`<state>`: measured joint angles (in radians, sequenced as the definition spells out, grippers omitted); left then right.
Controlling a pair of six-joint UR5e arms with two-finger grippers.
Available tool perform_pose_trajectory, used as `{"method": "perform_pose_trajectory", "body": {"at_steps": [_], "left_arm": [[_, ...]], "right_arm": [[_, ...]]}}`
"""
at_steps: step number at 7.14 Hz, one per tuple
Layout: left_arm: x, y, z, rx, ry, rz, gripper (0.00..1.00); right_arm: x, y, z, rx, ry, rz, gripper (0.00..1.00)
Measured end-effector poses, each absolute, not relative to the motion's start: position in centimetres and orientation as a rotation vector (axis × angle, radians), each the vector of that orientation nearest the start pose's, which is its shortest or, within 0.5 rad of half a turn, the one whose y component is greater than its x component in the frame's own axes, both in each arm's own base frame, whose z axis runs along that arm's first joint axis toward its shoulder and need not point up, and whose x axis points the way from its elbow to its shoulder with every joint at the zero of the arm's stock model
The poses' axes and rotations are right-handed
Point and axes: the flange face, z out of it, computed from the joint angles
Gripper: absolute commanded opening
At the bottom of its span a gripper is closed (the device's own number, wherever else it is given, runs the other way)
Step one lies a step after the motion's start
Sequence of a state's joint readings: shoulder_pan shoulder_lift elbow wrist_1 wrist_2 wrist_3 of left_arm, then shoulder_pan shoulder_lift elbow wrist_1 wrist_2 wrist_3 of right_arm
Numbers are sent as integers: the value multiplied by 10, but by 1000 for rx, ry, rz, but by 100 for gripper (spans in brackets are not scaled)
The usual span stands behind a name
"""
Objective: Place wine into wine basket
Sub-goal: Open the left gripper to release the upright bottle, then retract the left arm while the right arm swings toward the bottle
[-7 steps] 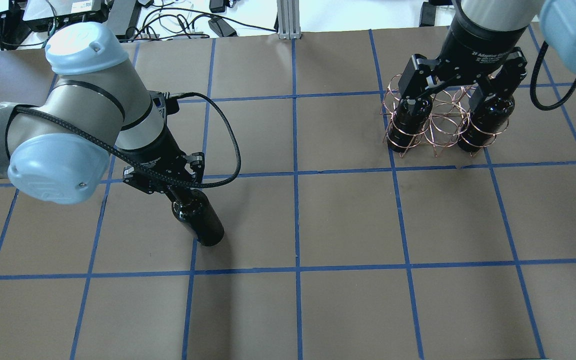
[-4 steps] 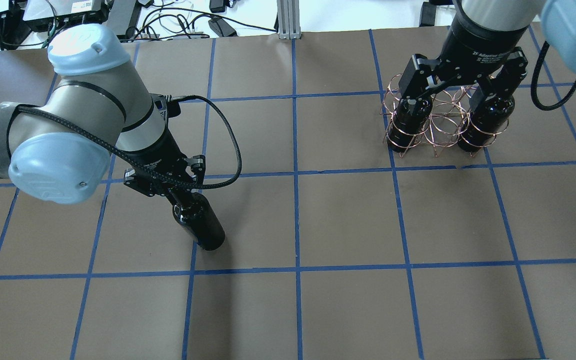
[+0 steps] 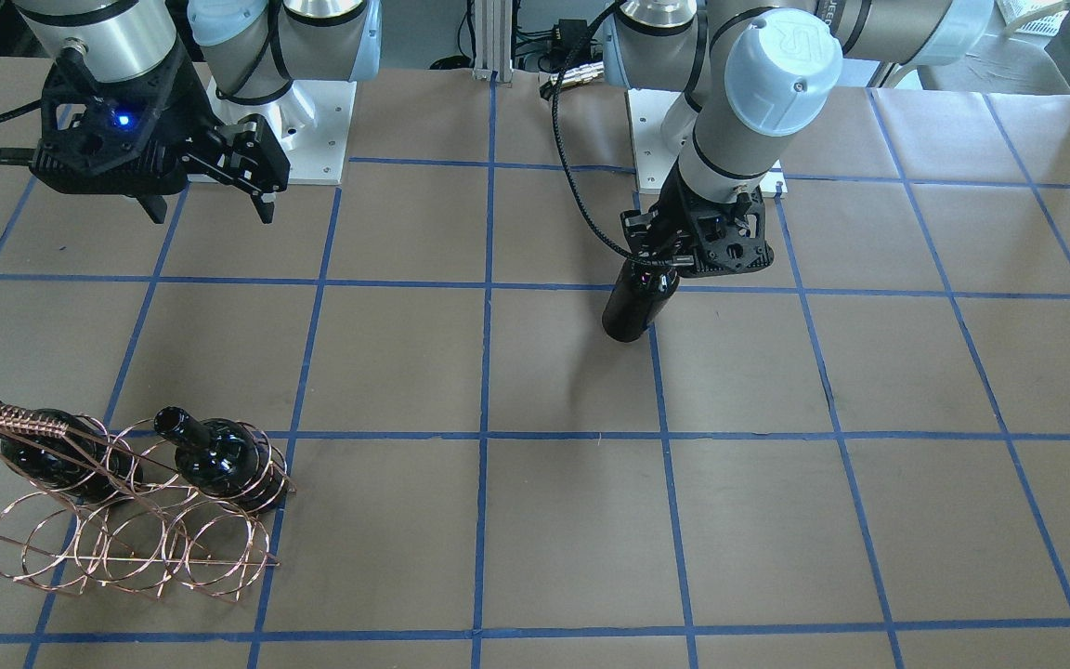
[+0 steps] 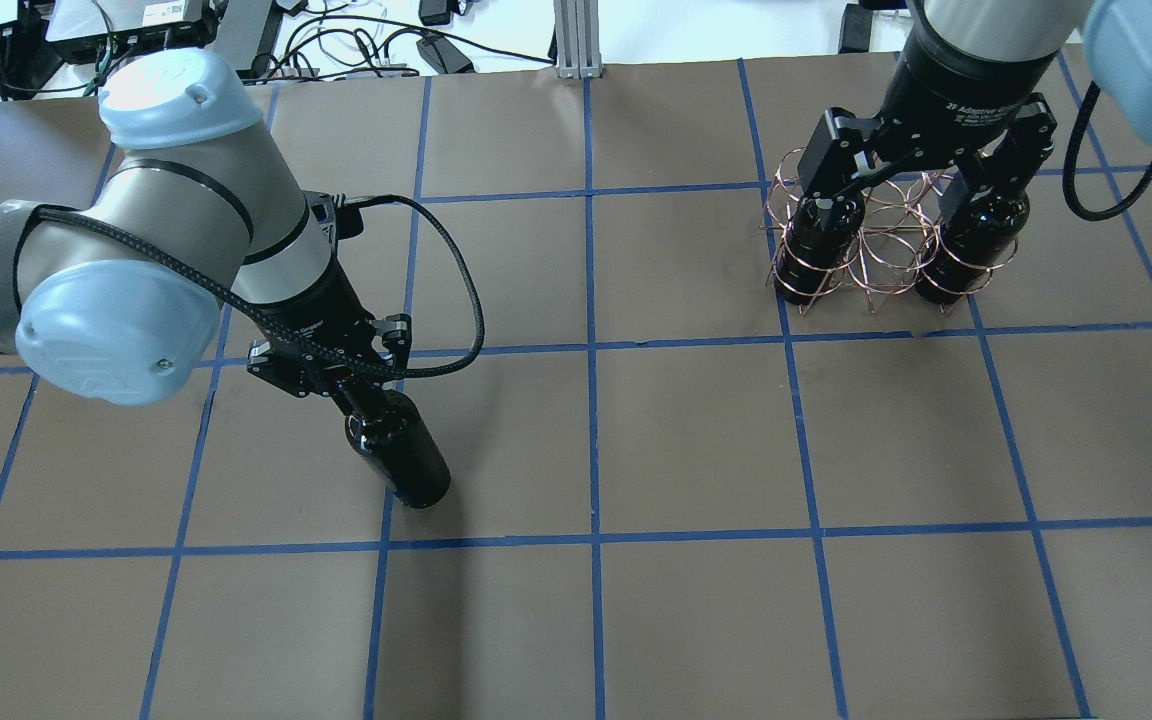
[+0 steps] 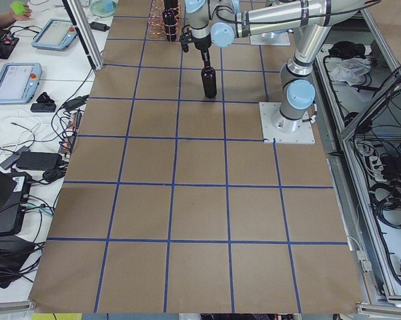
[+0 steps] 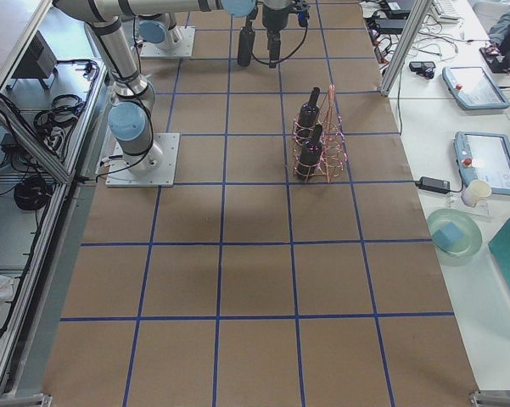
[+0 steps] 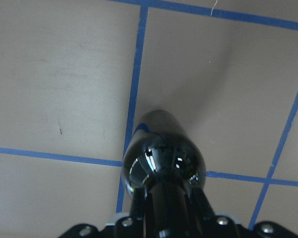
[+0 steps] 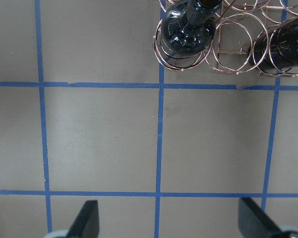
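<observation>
My left gripper point(image 4: 348, 383) is shut on the neck of a glossy black wine bottle point(image 4: 402, 458), which it holds upright over the left-middle of the table. The bottle also shows in the front view point(image 3: 632, 307) and the left wrist view point(image 7: 163, 166). I cannot tell whether its base touches the paper. The copper wire wine basket point(image 4: 891, 245) stands at the far right with two identical bottles point(image 4: 809, 255) point(image 4: 966, 255) in its outer loops and the middle loops empty. My right gripper point(image 4: 904, 190) is open and empty, high above the table beside the basket.
The table is brown paper with a blue tape grid point(image 4: 591, 345). Cables and boxes point(image 4: 356, 40) lie beyond the far edge. The arm bases point(image 3: 312, 102) stand at the robot's edge. The basket's coiled handle point(image 3: 10, 420) sticks up on its outer side.
My left gripper has shifted very slightly to the right with the bottle in it. The right arm, the basket and its two bottles have barely moved.
</observation>
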<state>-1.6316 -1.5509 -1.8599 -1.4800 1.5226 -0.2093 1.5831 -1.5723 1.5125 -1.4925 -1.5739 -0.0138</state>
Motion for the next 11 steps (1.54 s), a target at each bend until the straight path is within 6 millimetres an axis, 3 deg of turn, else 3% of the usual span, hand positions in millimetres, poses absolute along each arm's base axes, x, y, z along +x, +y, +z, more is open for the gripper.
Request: {"method": "perform_pose_trajectory", "body": {"at_steps": [3,5,7,9,11], "left_arm": [[-163,-447,392,-245,3143,275,100],[-151,-460,440,-281,3130,285,100],[-108,-485,484,-338,3146,167,100],[-38,-506,509,-282,3141,19,100],[14,-515,513,-335,3115,-43,100]], "right_arm": [[139,-487,509,-37,3144,29,100],[140,-487,511,24,3136,15,100],[153,-491,519,97,3127,-47,100],[201,-494,528,161,3108,-104,100],[271,-498,529,228,3091,-116,100]]}}
